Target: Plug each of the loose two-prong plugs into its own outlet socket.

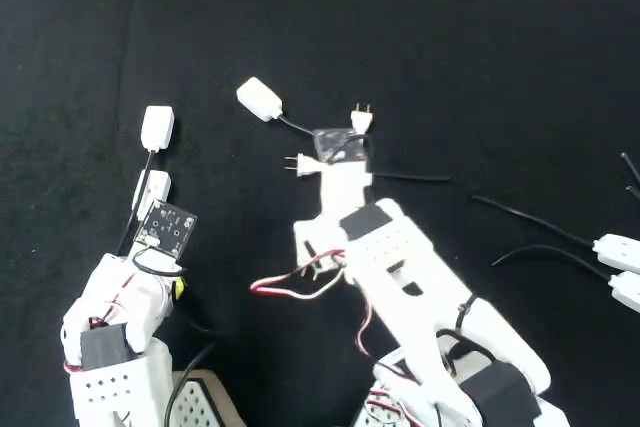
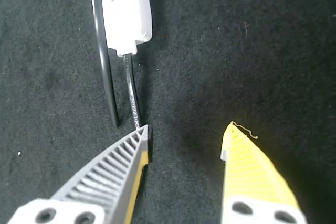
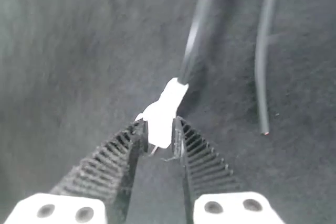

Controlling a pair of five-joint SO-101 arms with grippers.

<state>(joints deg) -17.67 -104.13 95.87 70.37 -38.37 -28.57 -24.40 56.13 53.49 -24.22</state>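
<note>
Right gripper clamped on a plug; left gripper spread above the cloth.
High view: on the black cloth table (image 1: 500,67), the left arm (image 1: 115,317) points toward a white oblong outlet socket (image 1: 157,127). A white two-prong plug (image 1: 360,119) and a second plug (image 1: 297,164) lie beside the right arm (image 1: 420,277) tip. Left wrist view: left gripper (image 2: 186,129) fingers apart, touching nothing, the socket just ahead. Right wrist view: right gripper (image 3: 157,127) pinches one white plug (image 3: 165,106); which of the two cannot be told.

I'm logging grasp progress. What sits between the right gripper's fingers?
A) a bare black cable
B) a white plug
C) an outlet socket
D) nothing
B: in the right wrist view the right gripper is closed on the white plug, its black cable trailing away.
</note>
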